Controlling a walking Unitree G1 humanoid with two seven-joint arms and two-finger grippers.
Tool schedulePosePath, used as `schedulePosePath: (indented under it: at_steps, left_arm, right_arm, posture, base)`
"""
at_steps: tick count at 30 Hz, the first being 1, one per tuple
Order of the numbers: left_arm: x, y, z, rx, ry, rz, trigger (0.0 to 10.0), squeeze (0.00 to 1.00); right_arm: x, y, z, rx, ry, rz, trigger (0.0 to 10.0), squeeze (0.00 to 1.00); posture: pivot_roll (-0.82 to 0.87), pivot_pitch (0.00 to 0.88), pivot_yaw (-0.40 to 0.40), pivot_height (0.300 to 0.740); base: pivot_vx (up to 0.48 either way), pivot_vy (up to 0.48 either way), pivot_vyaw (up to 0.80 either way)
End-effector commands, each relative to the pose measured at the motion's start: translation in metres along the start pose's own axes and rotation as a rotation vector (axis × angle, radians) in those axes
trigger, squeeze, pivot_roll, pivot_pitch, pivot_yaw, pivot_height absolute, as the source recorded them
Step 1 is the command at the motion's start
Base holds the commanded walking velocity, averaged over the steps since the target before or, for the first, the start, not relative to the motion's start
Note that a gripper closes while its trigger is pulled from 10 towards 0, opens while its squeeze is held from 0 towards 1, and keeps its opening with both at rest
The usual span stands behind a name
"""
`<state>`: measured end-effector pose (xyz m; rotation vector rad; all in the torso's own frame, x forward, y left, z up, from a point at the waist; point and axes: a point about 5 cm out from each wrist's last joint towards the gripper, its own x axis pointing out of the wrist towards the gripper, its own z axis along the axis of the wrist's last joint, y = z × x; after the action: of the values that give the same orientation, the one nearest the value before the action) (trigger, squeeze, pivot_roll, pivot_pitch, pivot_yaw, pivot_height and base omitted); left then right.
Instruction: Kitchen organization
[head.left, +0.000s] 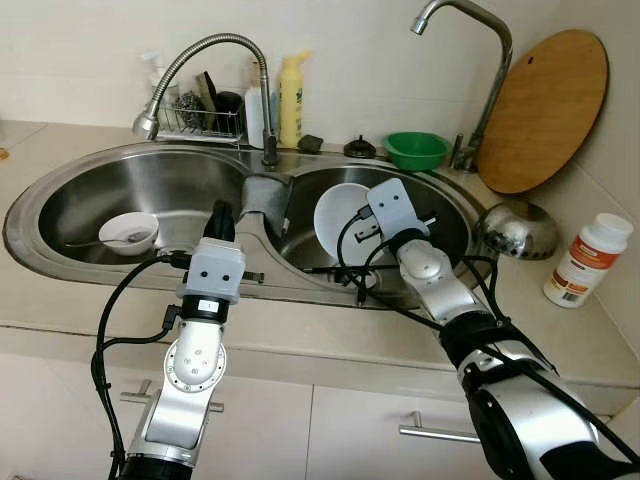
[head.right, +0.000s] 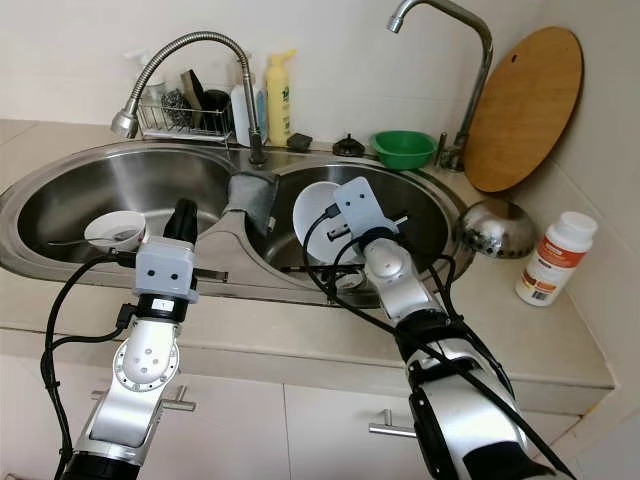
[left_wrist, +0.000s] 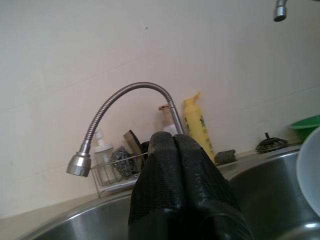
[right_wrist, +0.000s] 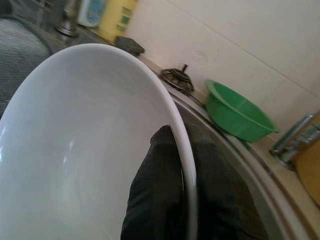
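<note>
Two fingers of the right gripper (right_wrist: 182, 210) pinch the white bowl's (head.left: 340, 222) rim, tilted above the right basin; the left gripper (left_wrist: 175, 150), closed and empty, hovers over the divider.

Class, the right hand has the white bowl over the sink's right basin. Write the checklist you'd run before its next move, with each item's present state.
1. Right hand pinching the white bowl rim, a finger on each side: ok.
2. Bowl held over the right basin: ok.
3. Bowl empty: ok.
4. Left hand shut, holding nothing: ok.
5. Small bowl and spoon in the left basin: ok.
6. Grip firmness: cannot tell.
</note>
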<state>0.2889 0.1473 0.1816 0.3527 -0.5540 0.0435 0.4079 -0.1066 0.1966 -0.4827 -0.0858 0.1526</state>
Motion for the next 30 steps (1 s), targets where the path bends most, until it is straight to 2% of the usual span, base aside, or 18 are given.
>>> schedulePosePath:
  at_steps: [1,8,13,16,22,30]
  left_arm:
    - [0.0,-0.001,0.0,-0.002,-0.001,-0.007,10.0,0.0]
    - [0.0,-0.003,0.0,-0.005,-0.002,-0.017,10.0,0.0]
    - [0.001,-0.004,0.0,-0.006,-0.001,-0.022,10.0,0.0]
    - [0.0,-0.004,-0.001,-0.006,0.001,-0.023,10.0,0.0]
    - [-0.001,-0.004,-0.002,-0.003,0.008,-0.025,10.0,0.0]
    - [-0.001,-0.004,-0.002,-0.003,0.008,-0.025,10.0,0.0]
  right_arm:
    - [0.004,-0.008,0.008,-0.007,0.001,-0.026,10.0,0.0]
    - [0.009,-0.001,0.011,-0.045,0.057,0.044,10.0,0.0]
    - [0.007,0.019,0.006,-0.141,0.111,0.155,10.0,0.0]
    - [0.006,0.023,0.001,-0.168,0.137,0.186,10.0,0.0]
    - [0.004,0.03,-0.003,-0.206,0.162,0.259,10.0,0.0]
    - [0.004,0.03,-0.003,-0.206,0.162,0.259,10.0,0.0]
  posture:
    - [-0.01,0.0,-0.036,0.74]
    - [-0.01,0.0,-0.036,0.74]
    - [0.0,0.0,-0.039,0.74]
    - [0.0,0.0,-0.041,0.74]
    - [0.0,0.0,-0.043,0.74]
    - [0.0,0.0,-0.043,0.74]
  base:
    - [0.0,0.0,0.0]
    - [0.0,0.0,0.0]
    - [0.0,0.0,0.0]
    - [0.0,0.0,0.0]
    - [0.0,0.0,0.0]
    - [0.0,0.0,0.0]
